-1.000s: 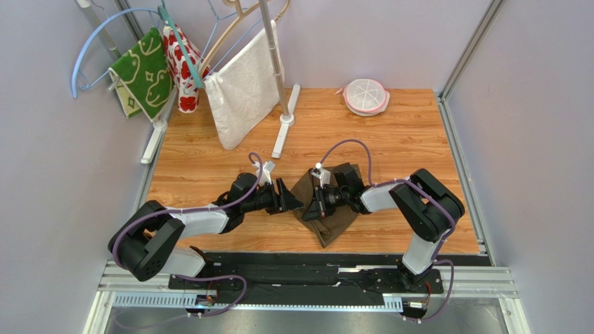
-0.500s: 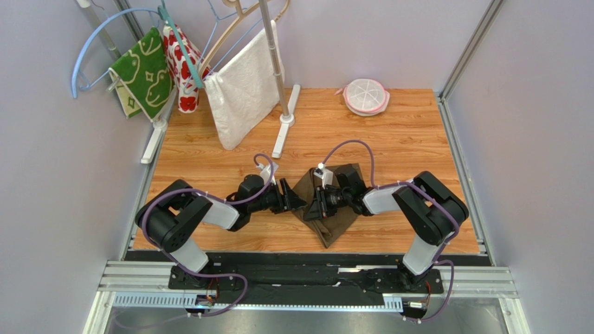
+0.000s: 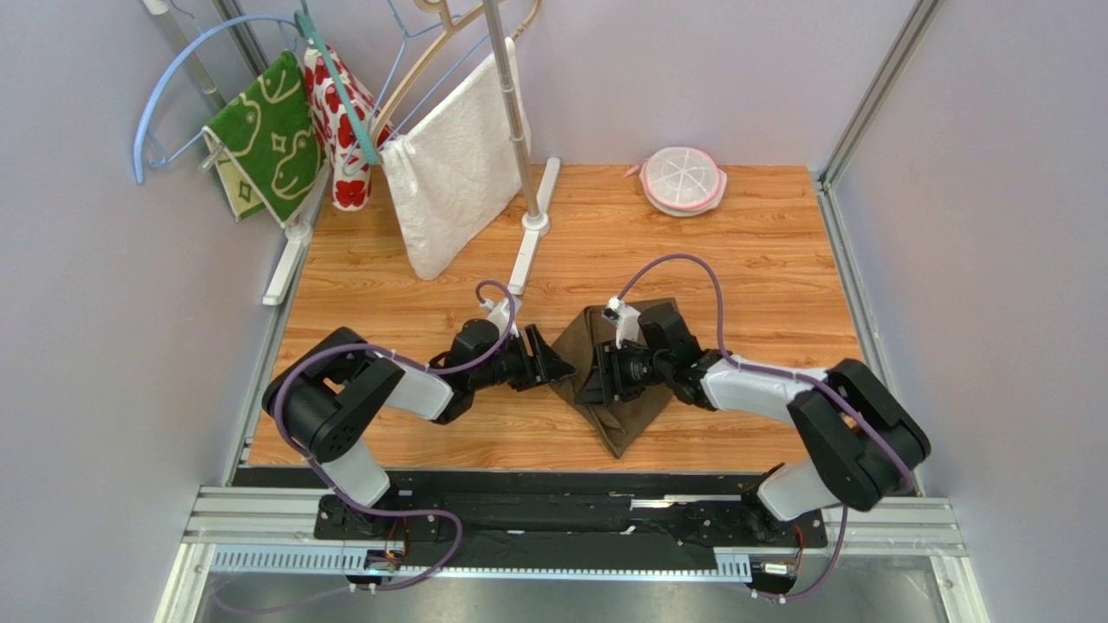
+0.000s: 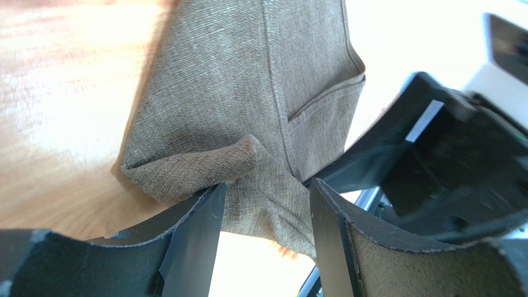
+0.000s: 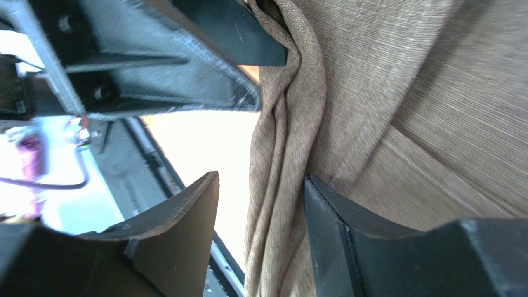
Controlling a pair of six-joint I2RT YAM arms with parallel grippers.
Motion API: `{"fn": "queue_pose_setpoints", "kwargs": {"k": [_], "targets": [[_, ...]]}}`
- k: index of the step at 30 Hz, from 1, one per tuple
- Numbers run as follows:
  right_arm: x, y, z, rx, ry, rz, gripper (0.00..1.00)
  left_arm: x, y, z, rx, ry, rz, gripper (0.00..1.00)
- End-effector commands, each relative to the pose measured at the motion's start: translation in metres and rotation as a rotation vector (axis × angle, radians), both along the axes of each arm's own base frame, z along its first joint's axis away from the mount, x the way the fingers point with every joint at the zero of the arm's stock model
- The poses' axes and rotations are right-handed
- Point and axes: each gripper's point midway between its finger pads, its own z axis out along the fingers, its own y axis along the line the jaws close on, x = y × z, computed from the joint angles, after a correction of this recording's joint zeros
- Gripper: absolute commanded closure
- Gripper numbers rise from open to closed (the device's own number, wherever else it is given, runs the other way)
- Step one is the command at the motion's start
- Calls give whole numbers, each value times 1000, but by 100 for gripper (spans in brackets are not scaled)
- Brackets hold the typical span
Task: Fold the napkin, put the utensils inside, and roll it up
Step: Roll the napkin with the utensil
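The dark brown napkin lies bunched and partly folded on the wooden table, between the two arms. My left gripper is at its left corner, open, and its fingers straddle a folded lip of the napkin. No utensils can be seen. My right gripper faces the left one over the napkin. In the right wrist view that gripper is open, and a pleated edge of the napkin runs between its fingers, against the right finger.
A drying rack stands at the back left, its foot reaching toward the middle. It carries a white towel, a green patterned cloth and a red patterned cloth. A round pink-rimmed dish sits at the back right.
My right gripper has opened and let go of the napkin, and its elbow has swung out to the right. The left arm has come down a little at the napkin's left corner.
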Motion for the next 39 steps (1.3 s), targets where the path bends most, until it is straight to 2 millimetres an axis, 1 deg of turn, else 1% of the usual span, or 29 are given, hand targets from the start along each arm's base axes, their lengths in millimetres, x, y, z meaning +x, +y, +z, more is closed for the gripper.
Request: {"fn": "queue_pose_setpoints", "kwargs": {"k": [1, 3, 4, 5, 6, 7, 8, 12, 13, 15, 16, 19, 21, 22, 23, 25, 26, 28, 29, 30, 31, 32, 33, 34, 35, 36, 37, 38, 39], "targets": [[7, -26, 5, -165, -156, -63, 43, 7, -5, -9, 24, 37, 14, 38], [-3, -28, 6, -215, -199, -47, 43, 7, -5, -12, 26, 52, 15, 38], [1, -33, 7, -260, -252, -73, 42, 7, -5, -12, 25, 57, 17, 38], [-6, -27, 15, -263, -301, -52, 42, 6, -5, -14, 31, 66, 17, 38], [-10, -28, 15, -290, -326, -47, 42, 7, -5, -14, 31, 68, 16, 38], [-3, -33, 16, -335, -375, -85, 41, 7, -6, -14, 34, 70, 16, 38], [-8, -30, 16, -361, -402, -77, 41, 7, -5, -15, 39, 75, 17, 38], [-10, -35, 4, -471, -450, -89, 41, 7, -5, -14, 46, 80, 14, 38], [-8, -36, 4, -487, -470, -102, 41, 7, -6, -14, 46, 83, 15, 38], [-13, -31, -1, -514, -486, -77, 41, 7, -5, -14, 49, 85, 14, 38], [-11, -30, 0, -530, -504, -85, 41, 7, -5, -15, 53, 85, 14, 38], [-15, -26, -8, -577, -529, -51, 43, 6, -5, -15, 58, 88, 12, 38], [-18, -20, -9, -576, -537, -36, 47, 6, -5, -16, 59, 91, 10, 38], [-17, -21, -12, -596, -542, -39, 49, 5, -6, -15, 58, 91, 6, 38], [-18, -20, -12, -605, -546, -39, 57, 6, -6, -15, 59, 92, 6, 37], [-18, -22, -15, -625, -546, -46, 67, 6, -5, -15, 61, 89, 6, 38], [-20, -22, -16, -629, -541, -42, 79, 6, -6, -15, 64, 89, 5, 37], [-25, -22, -17, -615, -520, -30, 87, 7, -6, -10, 60, 75, 1, 37], [-26, -20, -15, -593, -515, -28, 94, 7, -6, -4, 51, 60, -1, 35], [-30, -21, -18, -585, -501, -13, 96, 7, -6, -1, 50, 47, -5, 35], [-37, -17, -20, -554, -469, 14, 99, 7, -5, 4, 46, 32, -7, 33], [-38, -15, -19, -526, -455, 17, 100, 6, -5, 13, 38, 12, -9, 32], [-43, -16, -23, -510, -434, 31, 100, 7, -3, 18, 46, -10, -9, 32], [-51, -10, -24, -466, -400, 66, 100, 7, -1, 21, 51, -23, -11, 31], [-51, -7, -23, -432, -380, 60, 100, 5, 2, 31, 58, -36, -9, 30], [-54, -4, -22, -403, -366, 70, 100, 6, 6, 32, 83, -57, -4, 30], [-63, -3, -24, -371, -328, 102, 100, 7, 9, 36, 95, -74, 0, 29], [-61, 0, -22, -341, -321, 88, 100, 4, 15, 43, 116, -85, 5, 29], [-66, 3, -20, -305, -295, 108, 100, 5, 21, 44, 150, -118, 12, 28]]}}
